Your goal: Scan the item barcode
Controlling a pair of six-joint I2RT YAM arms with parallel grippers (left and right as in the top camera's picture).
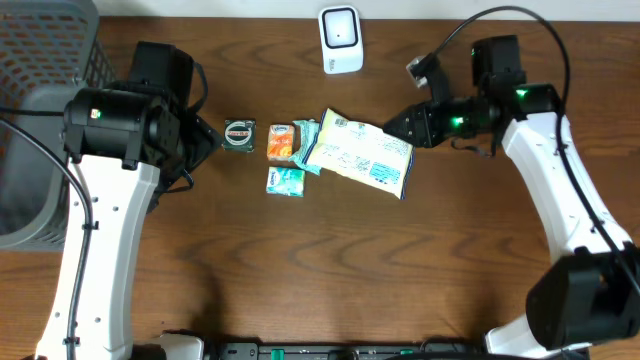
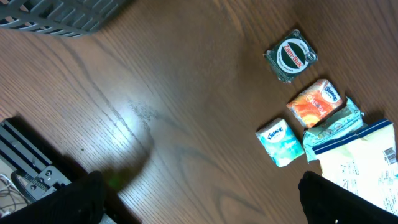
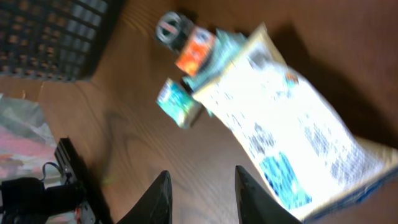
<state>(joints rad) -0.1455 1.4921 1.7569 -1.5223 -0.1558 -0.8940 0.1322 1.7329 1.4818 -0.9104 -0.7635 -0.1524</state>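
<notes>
The white-and-blue packet (image 1: 360,155) is lying flat mid table (image 1: 320,275), long axis running upper-left to lower-right. The right pincer (image 1: 393,123) is just off its upper-right edge, fingers slightly apart and holding nothing. The left pincer (image 2: 202,193) is spread wide, farther away.

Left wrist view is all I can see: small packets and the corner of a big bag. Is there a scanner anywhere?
Observer: Yes, a white scanner stands alone near the top edge of the overhead view.
Operator: Is the other arm holding anything?
Observer: No. The right gripper is open and empty, just beside the big bag.
Operator: What does the whole bag look like?
Observer: Mostly white print, with a blue patch toward the end nearer that gripper.
</notes>
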